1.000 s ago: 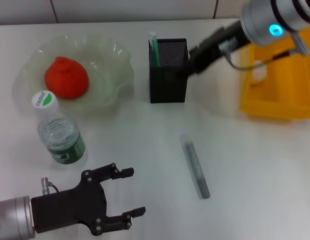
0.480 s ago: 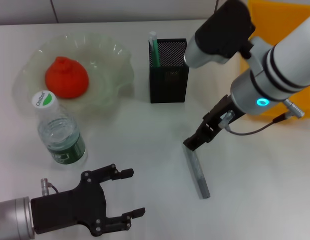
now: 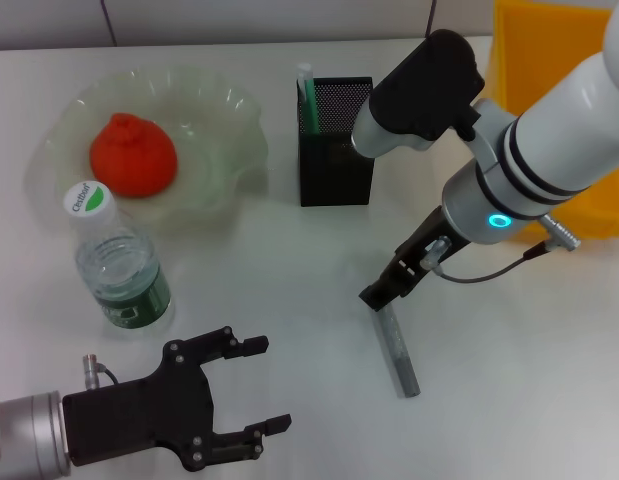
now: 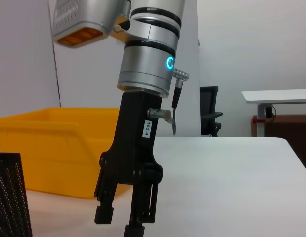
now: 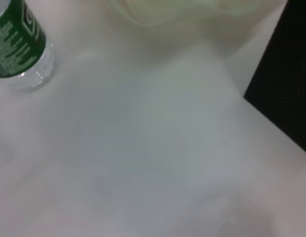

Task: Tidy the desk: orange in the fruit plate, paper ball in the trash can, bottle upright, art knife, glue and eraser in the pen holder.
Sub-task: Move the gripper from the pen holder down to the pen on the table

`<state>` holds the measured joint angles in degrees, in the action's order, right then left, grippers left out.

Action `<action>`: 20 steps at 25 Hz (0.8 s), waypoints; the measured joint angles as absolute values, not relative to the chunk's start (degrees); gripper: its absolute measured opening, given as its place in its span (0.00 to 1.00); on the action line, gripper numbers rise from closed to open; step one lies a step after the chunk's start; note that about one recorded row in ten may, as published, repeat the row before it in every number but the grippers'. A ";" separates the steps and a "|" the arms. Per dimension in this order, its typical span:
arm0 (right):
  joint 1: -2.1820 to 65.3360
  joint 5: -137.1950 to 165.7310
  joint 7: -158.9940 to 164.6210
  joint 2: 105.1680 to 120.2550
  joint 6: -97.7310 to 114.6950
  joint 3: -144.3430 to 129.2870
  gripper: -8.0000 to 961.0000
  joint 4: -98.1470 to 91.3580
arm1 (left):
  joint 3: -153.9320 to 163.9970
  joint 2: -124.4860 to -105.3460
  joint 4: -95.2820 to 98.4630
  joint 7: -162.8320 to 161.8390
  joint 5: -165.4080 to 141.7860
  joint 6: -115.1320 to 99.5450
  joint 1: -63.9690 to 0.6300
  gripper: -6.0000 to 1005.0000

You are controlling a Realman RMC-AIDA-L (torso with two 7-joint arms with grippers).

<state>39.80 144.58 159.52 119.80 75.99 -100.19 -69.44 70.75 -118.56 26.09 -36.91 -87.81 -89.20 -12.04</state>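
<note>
The grey art knife [image 3: 397,348] lies flat on the table in front of the pen holder [image 3: 335,145]. My right gripper [image 3: 377,296] hangs open over the knife's far end; the left wrist view shows its two fingers [image 4: 104,213] apart. The orange [image 3: 132,155] rests in the fruit plate [image 3: 229,120]. Just in front of the plate the bottle [image 3: 119,268] stands upright. My left gripper [image 3: 259,385] is open and holds nothing near the front left edge. A green and white stick [image 3: 306,95] stands in the pen holder. Paper ball and eraser are out of view.
The yellow trash can [image 3: 534,50] stands at the back right, partly behind my right arm. The right wrist view shows the bottle [image 5: 17,44], the plate's rim [image 5: 192,10] and the pen holder's side [image 5: 286,98] around bare table.
My right arm has swung from beside the pen holder down to the far end of the art knife, dropping much lower. The left arm has not moved.
</note>
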 joint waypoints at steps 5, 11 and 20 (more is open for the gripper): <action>40.51 143.70 159.51 119.80 74.81 -101.08 0.83 -67.66 | 70.75 -118.62 26.10 -36.92 -87.81 -89.16 -12.12 0.77; 40.86 143.69 159.53 119.80 73.71 -101.99 0.66 -66.42 | 70.75 -118.66 26.06 -36.92 -87.80 -89.11 -12.14 0.77; 42.01 142.96 159.57 119.86 73.76 -102.48 0.57 -64.34 | 70.75 -118.66 26.01 -36.92 -87.80 -89.17 -12.12 0.77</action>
